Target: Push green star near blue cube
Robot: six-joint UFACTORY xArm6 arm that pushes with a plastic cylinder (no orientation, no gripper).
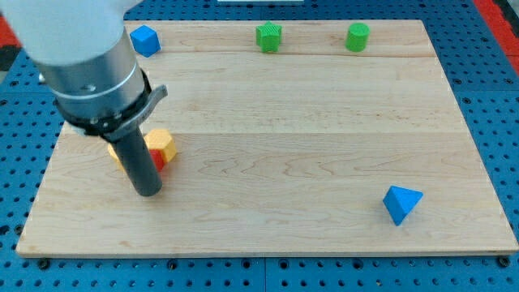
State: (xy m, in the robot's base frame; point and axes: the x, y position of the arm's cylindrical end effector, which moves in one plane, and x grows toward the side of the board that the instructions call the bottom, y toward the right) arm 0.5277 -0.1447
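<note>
Nearest the view's bottom: blue triangle block [402, 203] at the right, well apart from everything else on the board [308, 162].

My tip [147, 193] is down on the board at the left, near side. No jaws on this rig, just the rod, so nothing opens, closes or grips. Just behind the tip, and partly hidden by the rod: a red block [158, 161], shape can't be made out, with a yellow block [160, 142] touching it on the far side. A sliver of another yellow piece [114, 152] shows left of the rod.

Far edge, left to right: blue cube [144, 40] near the left corner, green star [269, 37] around the middle, green cylinder-like block [358, 36] further right.

Star sits well apart from the cube, roughly level with it along the far edge. It's compact, no clear long axis; which way its points face is too small to tell. Tip is well apart from the star, near-left of it.
</note>
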